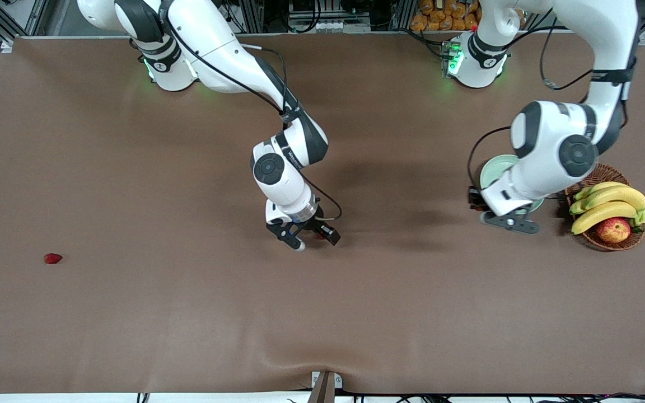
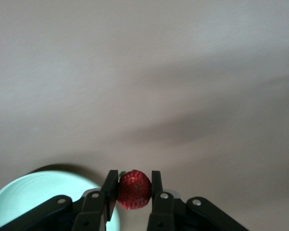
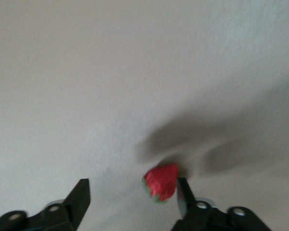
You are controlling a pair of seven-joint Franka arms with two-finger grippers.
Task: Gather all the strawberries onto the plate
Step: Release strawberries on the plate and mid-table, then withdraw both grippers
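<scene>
Mint-green plate (image 1: 496, 167) mostly hidden under left arm.

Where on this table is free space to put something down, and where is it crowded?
Bare cloth lies between the lone strawberry and the right gripper, and nearer the camera. Crowded: plate, basket, left gripper together.

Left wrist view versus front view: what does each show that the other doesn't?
Only the left wrist view shows a strawberry clamped in the left gripper. Only the front view shows a lone strawberry toward the right arm's end, the right gripper open mid-table, and the basket of bananas and apple. Both show the plate.
</scene>
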